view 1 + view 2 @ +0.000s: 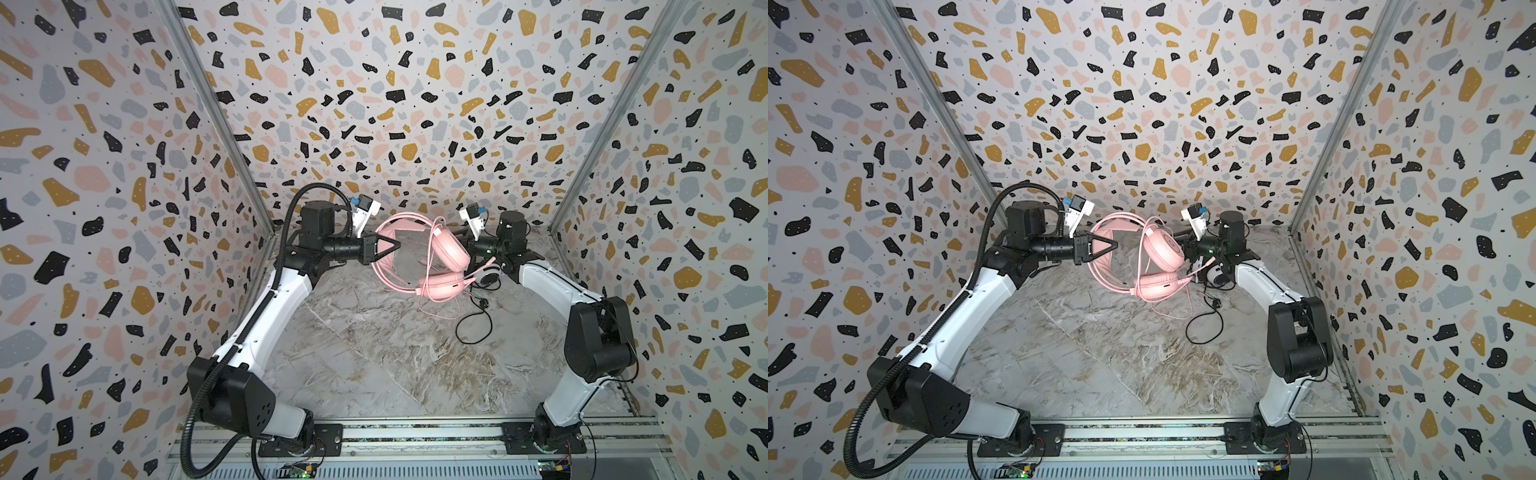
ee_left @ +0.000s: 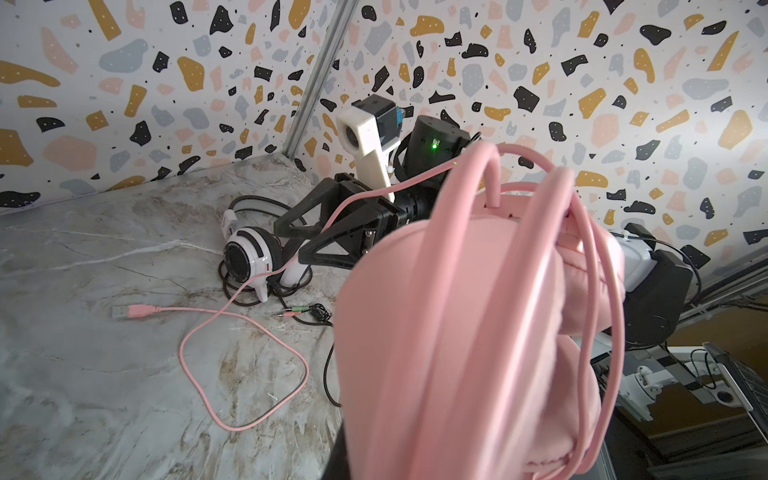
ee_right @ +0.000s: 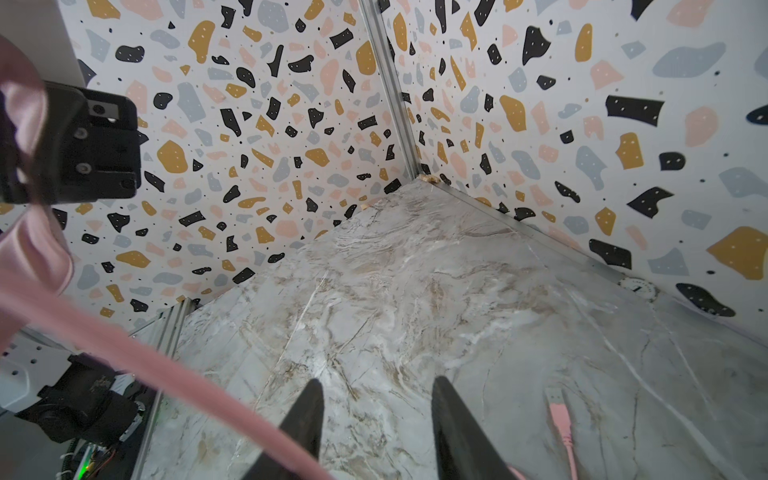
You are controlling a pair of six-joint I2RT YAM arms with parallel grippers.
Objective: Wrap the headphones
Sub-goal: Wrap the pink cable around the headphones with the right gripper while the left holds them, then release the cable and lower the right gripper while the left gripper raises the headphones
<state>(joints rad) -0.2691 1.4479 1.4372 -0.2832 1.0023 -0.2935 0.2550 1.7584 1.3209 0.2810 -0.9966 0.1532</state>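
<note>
Above back of table [image 1: 374,353]: your left end effector [image 1: 397,244] clamped shut on pink headset [image 1: 451,249], held aloft so cord [image 3: 187,380] can loop round band. Right end effector [image 3: 377,380] jaws apart, empty, cord just beside; probably lining up fresh grip. White headset [image 2: 249,253] lies on table under right arm.

White headset [image 1: 488,277] mostly hidden behind rt arm [image 1: 548,286], both top views.

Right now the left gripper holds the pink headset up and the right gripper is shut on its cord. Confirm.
No: the right wrist view shows the right gripper open. The left gripper does hold the pink headset up.
</note>
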